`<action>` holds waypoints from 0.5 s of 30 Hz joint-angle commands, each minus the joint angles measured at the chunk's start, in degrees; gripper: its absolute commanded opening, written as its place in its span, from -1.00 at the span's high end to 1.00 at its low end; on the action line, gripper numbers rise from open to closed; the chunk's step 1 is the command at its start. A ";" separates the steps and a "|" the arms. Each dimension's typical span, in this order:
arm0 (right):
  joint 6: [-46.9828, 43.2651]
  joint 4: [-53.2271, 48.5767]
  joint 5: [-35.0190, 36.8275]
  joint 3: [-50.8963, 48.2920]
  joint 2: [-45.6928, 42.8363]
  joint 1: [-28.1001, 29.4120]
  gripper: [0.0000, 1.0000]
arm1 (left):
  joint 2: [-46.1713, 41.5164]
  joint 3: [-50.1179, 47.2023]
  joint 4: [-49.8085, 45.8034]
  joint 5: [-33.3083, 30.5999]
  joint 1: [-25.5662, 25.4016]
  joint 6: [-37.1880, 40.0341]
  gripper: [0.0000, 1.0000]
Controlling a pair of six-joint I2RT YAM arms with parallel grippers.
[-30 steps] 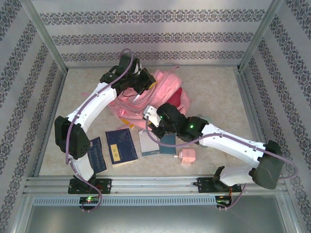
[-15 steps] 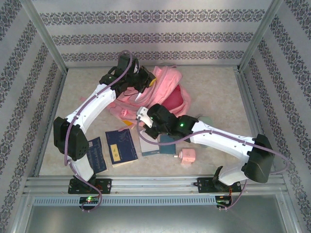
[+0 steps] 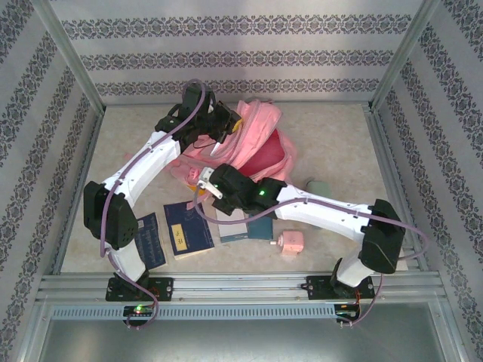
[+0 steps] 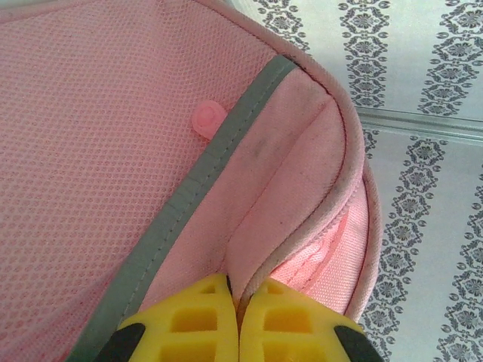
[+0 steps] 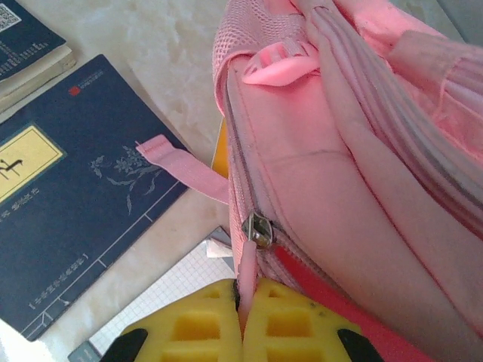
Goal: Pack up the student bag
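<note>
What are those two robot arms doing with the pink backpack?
Both arms are holding the pink student bag, which sits toward the back of the table. The left gripper is shut on a fold of fabric at the bag's edge. The right gripper is pinching the pink pull tab that hangs from a zipper slider. The blue books lie on the table in front of the bag, not packed yet.
</note>
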 commanded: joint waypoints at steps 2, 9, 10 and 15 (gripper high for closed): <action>1.70 -2.05 2.96 5.81 3.88 1.58 0.89 | -3.03 -0.19 10.95 -0.56 0.07 -5.25 1.00; 2.62 -8.86 8.29 12.88 10.41 2.62 0.89 | -3.32 -0.80 11.68 -3.30 -0.76 -7.57 1.00; 2.50 -9.18 9.41 12.68 10.37 2.64 0.90 | -3.68 -1.02 11.74 -3.81 -0.78 -7.62 1.00; 1.85 -6.95 12.59 7.60 6.53 1.46 0.89 | -5.70 -1.01 8.31 -7.15 -0.65 -5.92 1.00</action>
